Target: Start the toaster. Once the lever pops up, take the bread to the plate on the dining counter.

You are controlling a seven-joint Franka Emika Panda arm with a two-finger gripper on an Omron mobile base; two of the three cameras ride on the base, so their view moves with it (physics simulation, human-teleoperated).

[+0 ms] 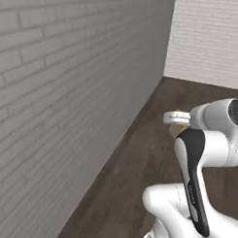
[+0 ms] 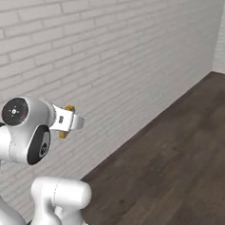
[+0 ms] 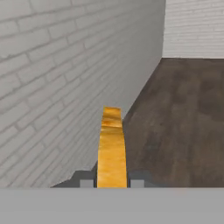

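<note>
My gripper is shut on the bread, an orange-yellow slice seen edge-on that rises between the two dark fingertips. From the left base camera, the hand is held out in front of the arm, with a sliver of bread showing at it. From the right base camera, the gripper points at the wall with a bit of bread beside it. The toaster, the plate and the dining counter are out of view.
A pale grey brick wall runs close along the left and meets a white brick wall at the far end. Dark wood floor stretches ahead and to the right.
</note>
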